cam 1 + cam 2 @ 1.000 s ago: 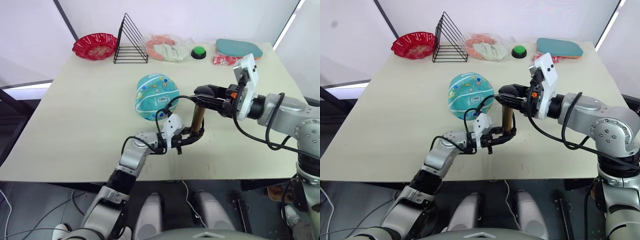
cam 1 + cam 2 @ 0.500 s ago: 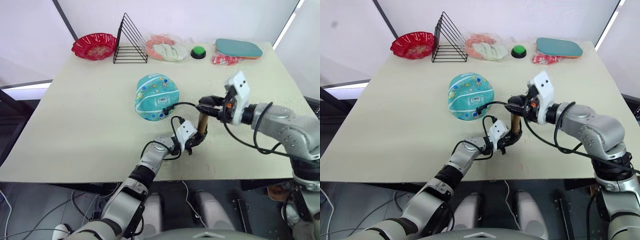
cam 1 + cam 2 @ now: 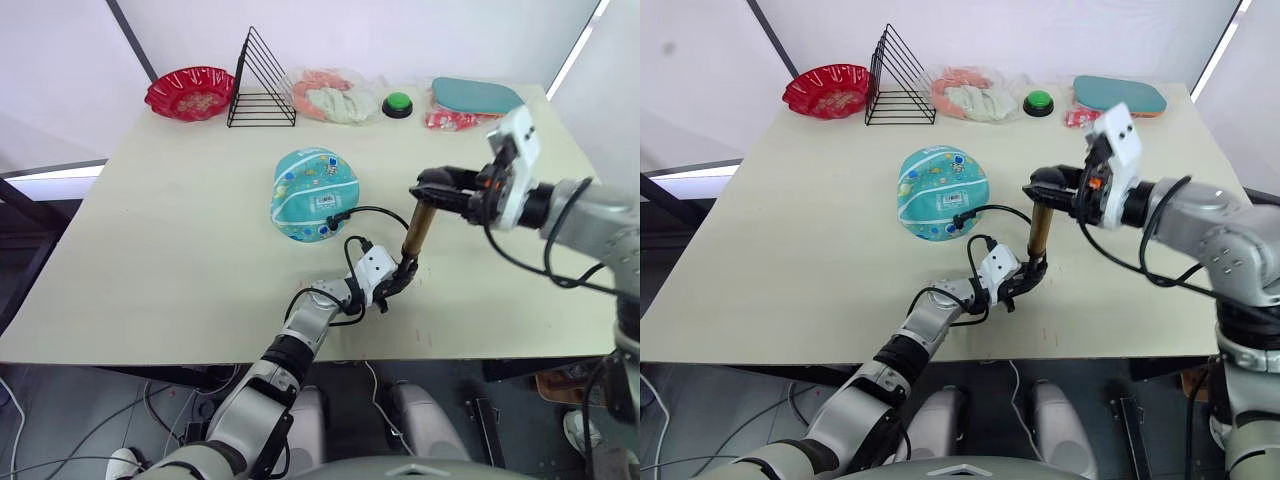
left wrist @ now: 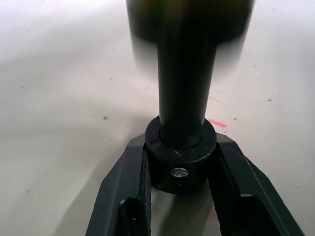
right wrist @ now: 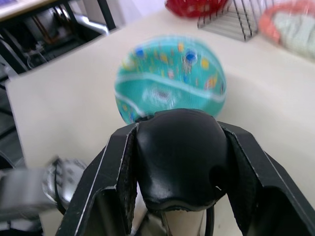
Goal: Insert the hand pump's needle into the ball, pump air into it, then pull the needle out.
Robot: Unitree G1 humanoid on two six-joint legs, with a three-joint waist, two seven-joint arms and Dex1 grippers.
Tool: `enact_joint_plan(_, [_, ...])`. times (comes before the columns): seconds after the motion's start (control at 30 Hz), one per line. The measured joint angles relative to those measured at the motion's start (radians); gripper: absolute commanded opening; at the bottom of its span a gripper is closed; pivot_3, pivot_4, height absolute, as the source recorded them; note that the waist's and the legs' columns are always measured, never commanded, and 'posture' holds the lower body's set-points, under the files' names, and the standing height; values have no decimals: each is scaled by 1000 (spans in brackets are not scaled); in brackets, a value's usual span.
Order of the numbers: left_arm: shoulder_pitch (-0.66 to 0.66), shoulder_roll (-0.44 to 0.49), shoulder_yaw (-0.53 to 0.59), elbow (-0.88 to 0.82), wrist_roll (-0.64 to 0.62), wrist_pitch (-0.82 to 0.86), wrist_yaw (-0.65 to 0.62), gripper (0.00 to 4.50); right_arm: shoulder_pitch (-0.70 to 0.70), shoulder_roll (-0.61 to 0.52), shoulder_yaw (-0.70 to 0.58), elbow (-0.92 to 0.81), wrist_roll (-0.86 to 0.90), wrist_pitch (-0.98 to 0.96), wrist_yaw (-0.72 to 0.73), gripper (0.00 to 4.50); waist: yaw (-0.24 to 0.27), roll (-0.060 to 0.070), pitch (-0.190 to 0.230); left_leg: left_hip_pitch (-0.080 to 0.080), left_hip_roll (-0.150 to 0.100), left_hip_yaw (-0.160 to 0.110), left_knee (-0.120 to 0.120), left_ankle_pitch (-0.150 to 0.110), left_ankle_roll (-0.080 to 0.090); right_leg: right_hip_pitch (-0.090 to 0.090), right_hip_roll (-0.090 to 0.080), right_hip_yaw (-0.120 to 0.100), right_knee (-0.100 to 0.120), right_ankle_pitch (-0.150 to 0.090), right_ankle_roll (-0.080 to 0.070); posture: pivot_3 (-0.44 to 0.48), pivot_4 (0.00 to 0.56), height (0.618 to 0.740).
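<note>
seemingly hand pump [image 3: 417,228] between both jaws

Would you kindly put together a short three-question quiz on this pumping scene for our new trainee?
1. True or false: the left gripper is shut on the base of the hand pump.
2. What does the right gripper clamp? A. the ball B. the pump's black handle C. the green button
3. Fill in: the pump's thin black hose runs to the ____.

Key: 1 true; 2 B; 3 ball.
</note>
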Motion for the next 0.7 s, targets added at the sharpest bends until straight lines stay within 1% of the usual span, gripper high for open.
enact_joint_plan(0.03, [0, 0, 0, 0, -2, -3, -8, 1077, -60, -13, -26, 5, 45, 47, -25, 1839, -1, 0, 0, 0, 0, 0, 0, 0, 0, 0, 0, 0, 0, 0, 0, 0, 150, 740])
enact_joint_plan(0.13, [0, 3, 2, 0, -4, -9, -24, 1077, -148, -44, -68, 7, 111, 106, -67, 1839, 1, 0, 0, 0, 0, 0, 0, 0, 0, 0, 0, 0, 0, 0, 0, 0, 150, 740])
enact_joint_plan(0.3, [6, 14, 5, 0, -5, -16, -41, 1076, -167, -46, -80, 6, 148, 132, -114, 1839, 0, 0, 0, 0, 0, 1, 0, -1, 1, 0, 0, 1, -1, 0, 0, 0, 150, 740])
enact_joint_plan(0.37, [9, 14, 6, 2, -4, -15, -41, 1076, -118, -36, -90, -19, 136, 94, -114, 1839, 1, -1, -3, 0, 0, 1, -1, -1, 1, 0, 0, 1, -1, 0, 0, 0, 150, 740])
enact_joint_plan(0.4, [14, 15, 7, 4, -2, -15, -39, 1075, -52, -8, -100, -41, 116, 42, -109, 1839, 1, -3, -10, 1, 1, 0, -1, -2, 4, 1, 1, 0, -2, 0, 0, 0, 150, 740])
enact_joint_plan(0.47, [19, 15, 8, 11, 3, -14, -36, 1075, 58, 26, -89, -63, 55, -69, -82, 1839, -2, 0, -21, 2, 1, 3, -1, -4, 6, 3, 1, 2, -4, 0, 0, 0, 150, 740])
enact_joint_plan(0.5, [21, 16, 9, 16, 7, -10, -34, 1075, 106, 44, -73, -64, 19, -120, -66, 1839, -7, 0, -26, 4, 1, 5, -2, -5, 8, 8, 1, 4, -5, 0, 0, 0, 150, 740])
enact_joint_plan(0.57, [22, 17, 10, 21, 12, -4, -32, 1075, 157, 51, -34, -62, -23, -166, -46, 1839, -9, 1, -27, 17, 2, 6, -4, -6, 9, 16, 2, 5, -8, -1, 0, 0, 150, 740])
enact_joint_plan(0.6, [25, 17, 11, 23, 14, 0, -30, 1075, 190, 59, 2, -60, -66, -205, -30, 1838, -11, 0, -31, 20, 3, 7, -6, -6, 9, 21, 2, 6, -10, -3, -3, 0, 150, 740])
enact_joint_plan(0.7, [33, 21, 17, 24, 14, 2, -31, 1075, 249, 97, 106, -11, -199, -316, 11, 1760, -13, -1, -39, 28, 3, 12, -11, -6, 9, 22, 3, 11, -10, -3, -4, 0, 150, 740])
